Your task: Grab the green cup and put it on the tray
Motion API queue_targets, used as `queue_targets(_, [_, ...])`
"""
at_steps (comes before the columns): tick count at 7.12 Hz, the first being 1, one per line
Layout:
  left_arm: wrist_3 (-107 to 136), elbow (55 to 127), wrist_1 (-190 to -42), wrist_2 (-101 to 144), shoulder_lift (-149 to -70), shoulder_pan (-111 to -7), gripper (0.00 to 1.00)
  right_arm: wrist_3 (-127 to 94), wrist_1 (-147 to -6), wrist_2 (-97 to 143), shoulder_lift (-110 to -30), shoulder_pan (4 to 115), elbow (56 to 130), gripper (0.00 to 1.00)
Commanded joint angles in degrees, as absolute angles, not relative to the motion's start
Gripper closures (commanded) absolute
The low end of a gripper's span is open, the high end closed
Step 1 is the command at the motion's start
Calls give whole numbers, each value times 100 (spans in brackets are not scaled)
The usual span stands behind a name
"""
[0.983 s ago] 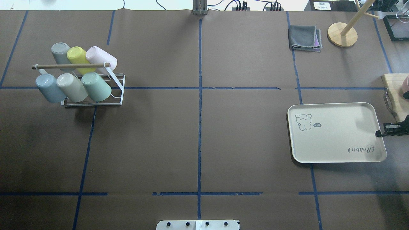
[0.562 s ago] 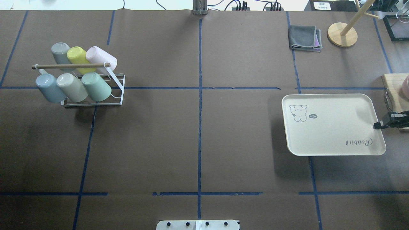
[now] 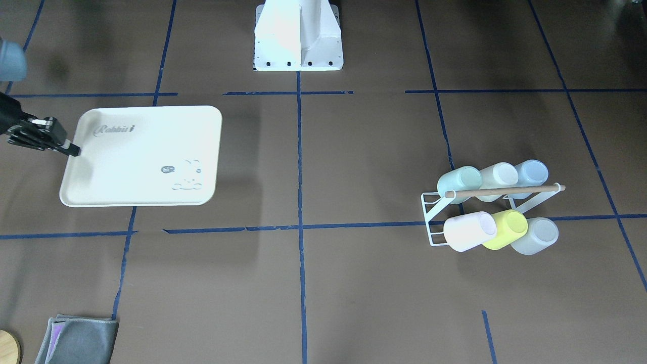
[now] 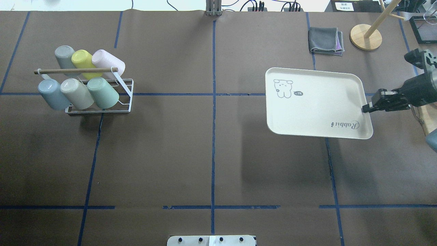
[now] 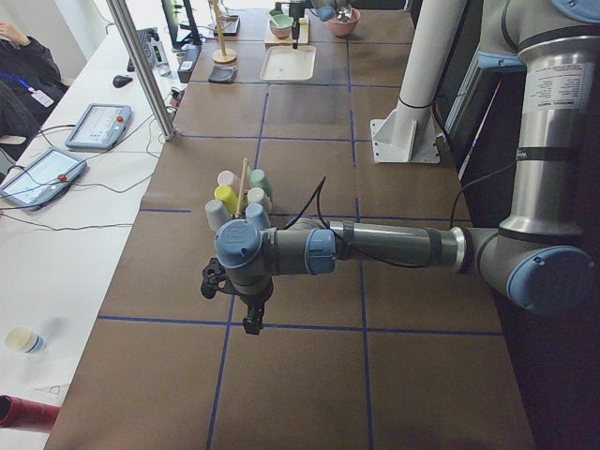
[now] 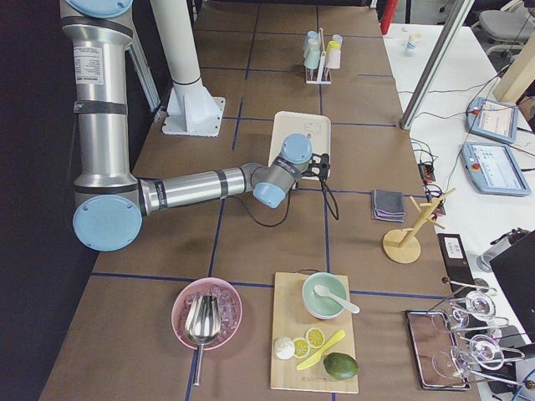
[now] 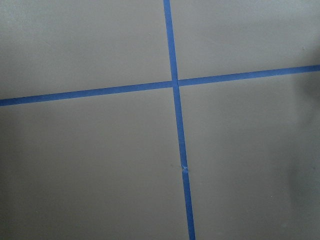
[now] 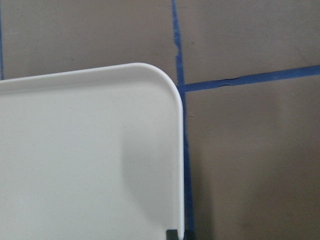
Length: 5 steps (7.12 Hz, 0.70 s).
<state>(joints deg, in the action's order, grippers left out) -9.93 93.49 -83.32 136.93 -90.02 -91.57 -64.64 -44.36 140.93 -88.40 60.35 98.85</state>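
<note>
Right claw [image 4: 365,109] grips one tray [image 4: 317,106]; six cups [image 4: 102,92] racked.

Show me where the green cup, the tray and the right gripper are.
green cup [image 4: 103,93]: overhead view, its side wall.
tray [image 4: 317,109]: overhead view, its bare floor.
right gripper [image 4: 366,108]: overhead view, between fingertips at tray's edge.

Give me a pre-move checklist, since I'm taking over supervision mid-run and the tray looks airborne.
1. Right gripper clamped on the tray's edge: ok.
2. Tray lifted off the table: ok, its shadow lies offset below.
3. Green cup on tray: not ok, it sits in the rack.
4. Left gripper open and ready: cannot tell.
5. Tray bare for the cup: ok.
</note>
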Motion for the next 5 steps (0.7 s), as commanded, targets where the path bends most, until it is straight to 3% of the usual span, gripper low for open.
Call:
queue_targets(1, [-993,9343,-8332,13693,-9009,-9158,0,-7160,-4465,12996,-8570,5146,10141,100])
queue_targets(3, [-993,9334,-8332,13693,-9000,-9158,0,-7584,-5338,12055,-8256,4302,10633,100])
queue_targets(5, [-1002,9290,-8332,13693,-9000,-9158,0,-7681,-6000,11411,-7588,3580,10574,100])
